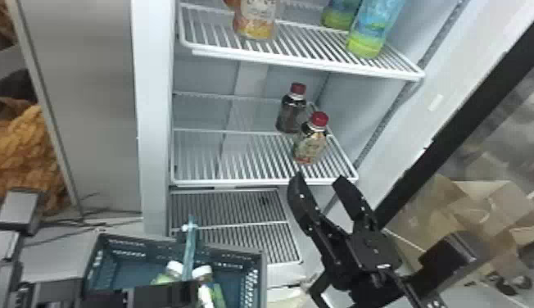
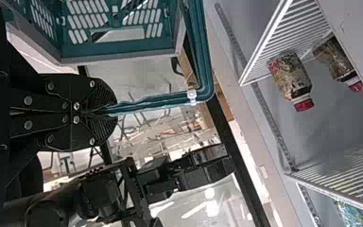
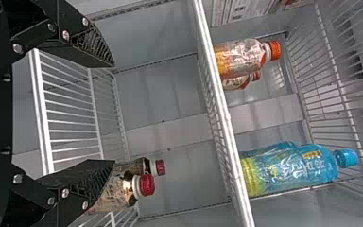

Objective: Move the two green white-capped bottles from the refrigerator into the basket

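Observation:
Two green white-capped bottles [image 1: 166, 279] [image 1: 218, 293] are inside the teal basket [image 1: 264, 262], one on each side of its raised handle [image 1: 189, 250]. At the bottom of the head view my left gripper [image 1: 192, 286] partly covers the basket; in the left wrist view the same gripper [image 2: 111, 110] is shut on nothing beside the teal handle [image 2: 156, 101]. My right gripper [image 1: 317, 180] stands open in front of the refrigerator's middle shelf, near the red-capped bottles. The right wrist view has this gripper [image 3: 113, 113] with nothing held between its spread fingers.
Two dark red-capped bottles [image 1: 311, 141] [image 1: 293, 108] stand on the middle shelf [image 1: 254, 182]. On the upper shelf [image 1: 303, 65] are orange-labelled bottles [image 1: 256, 20] and blue-green bottles [image 1: 370, 28]. The refrigerator's black-edged door [image 1: 462, 118] is open at the right.

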{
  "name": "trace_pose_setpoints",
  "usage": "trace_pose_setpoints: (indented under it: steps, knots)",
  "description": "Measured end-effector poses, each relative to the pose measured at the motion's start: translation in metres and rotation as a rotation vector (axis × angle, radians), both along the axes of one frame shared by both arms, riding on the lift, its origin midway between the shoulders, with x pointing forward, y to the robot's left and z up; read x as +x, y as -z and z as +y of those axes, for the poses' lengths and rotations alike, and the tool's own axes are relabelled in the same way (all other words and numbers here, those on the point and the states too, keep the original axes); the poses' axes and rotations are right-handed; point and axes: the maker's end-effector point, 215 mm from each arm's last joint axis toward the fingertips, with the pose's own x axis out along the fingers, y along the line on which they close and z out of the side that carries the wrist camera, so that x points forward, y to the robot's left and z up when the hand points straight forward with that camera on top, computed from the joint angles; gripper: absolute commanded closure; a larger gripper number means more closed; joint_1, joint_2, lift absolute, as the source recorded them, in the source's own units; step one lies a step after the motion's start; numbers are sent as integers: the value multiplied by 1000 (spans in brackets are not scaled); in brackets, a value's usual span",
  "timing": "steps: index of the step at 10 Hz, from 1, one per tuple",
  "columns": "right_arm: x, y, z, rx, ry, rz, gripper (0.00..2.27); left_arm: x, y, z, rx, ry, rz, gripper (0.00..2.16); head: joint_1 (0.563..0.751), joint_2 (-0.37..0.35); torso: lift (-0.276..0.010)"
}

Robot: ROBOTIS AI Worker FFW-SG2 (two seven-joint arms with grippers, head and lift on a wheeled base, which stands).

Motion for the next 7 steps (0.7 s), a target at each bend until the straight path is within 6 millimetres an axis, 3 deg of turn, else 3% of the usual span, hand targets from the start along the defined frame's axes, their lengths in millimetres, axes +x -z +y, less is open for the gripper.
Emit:
trace_pose_setpoints:
  steps: [7]
  knots:
    - [0, 2, -1, 2, 2, -1, 352, 0, 1, 1, 5, 0, -1, 1161, 695, -350, -263]
